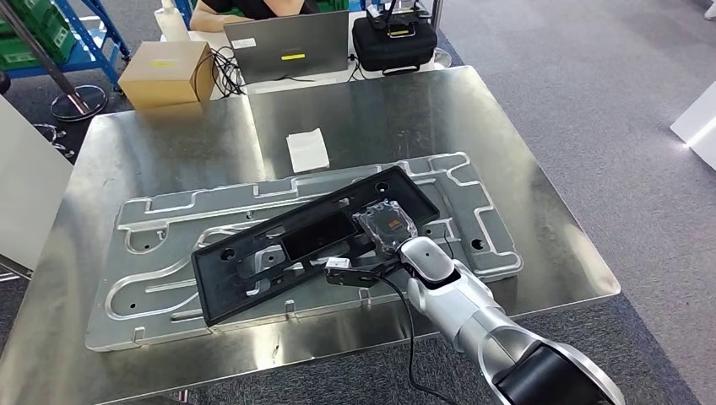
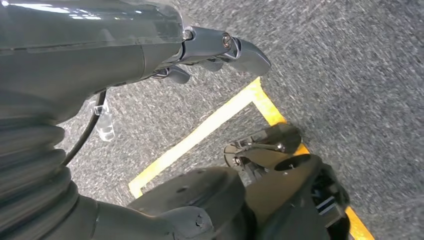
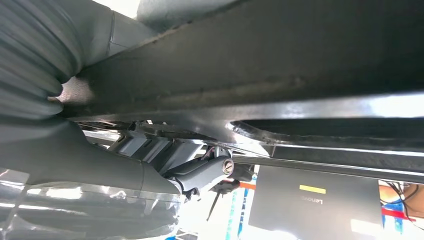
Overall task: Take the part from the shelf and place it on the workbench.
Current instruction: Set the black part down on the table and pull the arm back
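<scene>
Holding: the right robot hand (image 1: 390, 232) grips the long black part (image 1: 312, 245) at its near edge, right of frame centre in the head view; the thumb is hidden under the part's rim, the back of the hand lies on top.
Part position: lies slantwise across the middle of the frame, its low end at lower left, its high end at upper right, resting on the silver plate (image 1: 169, 253).
Silver plate: a large machined metal panel with grooves and holes, flat on the table (image 1: 540, 253), spanning most of its width.
Right wrist view: the part's dark underside (image 3: 280, 60) crosses the picture; the right hand's thumb (image 3: 205, 172) is tucked just beneath its edge.
Left robot hand (image 2: 220, 50): hangs over grey carpet and a yellow floor line (image 2: 200, 135), fingers open, nothing in them.
Paper slip (image 1: 307, 150): white, on the table above the plate, centre of the frame.
Upper part of the frame: a laptop (image 1: 287, 46), a cardboard box (image 1: 165, 74) to its left, a black case (image 1: 393, 42) to its right.
Person: seated behind the laptop, at the top edge; an arm (image 1: 215, 15) shows.
</scene>
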